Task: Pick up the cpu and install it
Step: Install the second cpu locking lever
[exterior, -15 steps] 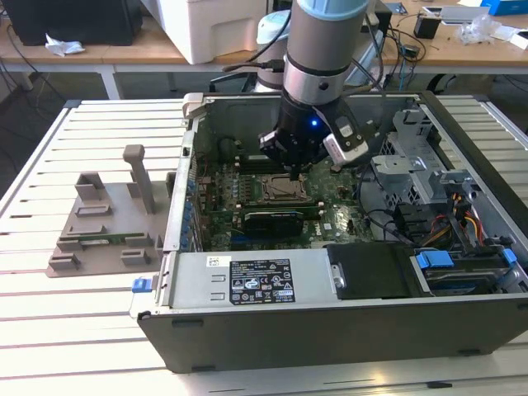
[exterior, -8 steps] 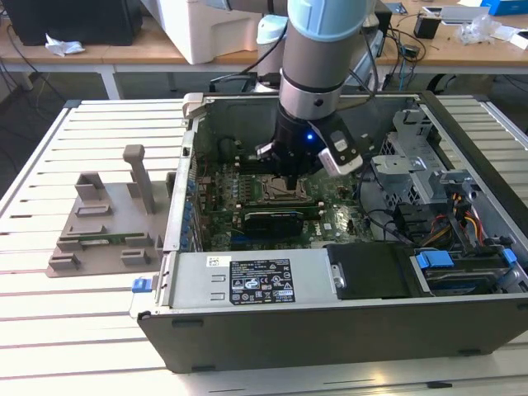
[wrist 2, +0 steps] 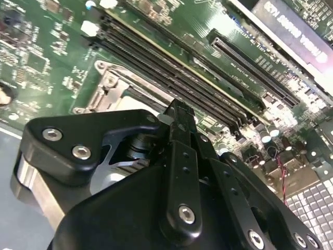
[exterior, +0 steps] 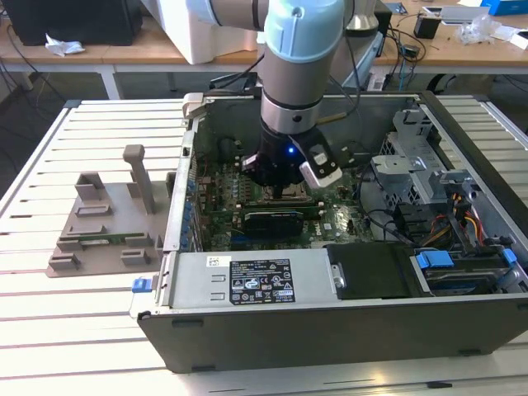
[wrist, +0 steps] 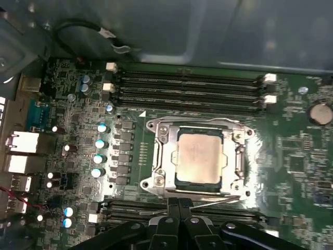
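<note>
The gripper (wrist: 178, 204) is showing its black fingers (wrist: 173, 208) pressed together, tips touching with nothing between them, hovering just beside the edge of the socket frame (wrist: 161, 156) nearest the wrist. In the second wrist view the same closed fingers (wrist 2: 179, 117) are blocking most of the socket, so only a corner of its metal frame (wrist 2: 112, 86) is peeking out past the gripper body. The cpu (wrist: 198, 158) is lying flat inside the socket, silvery top up, free of the gripper; whether it is fully seated is hard to make out. Memory slots (wrist: 187, 88) are running along the far side of the socket, and another row is partly hidden behind the fingers. In the exterior view the arm (exterior: 301, 74) is reaching straight down into the open computer case (exterior: 330, 330), its wrist covering the socket area of the motherboard (exterior: 330, 216), so the chip is hidden there. A grey parts holder (exterior: 107, 223) is sitting on the slatted table (exterior: 49, 330) at the exterior view's left of the case.
</note>
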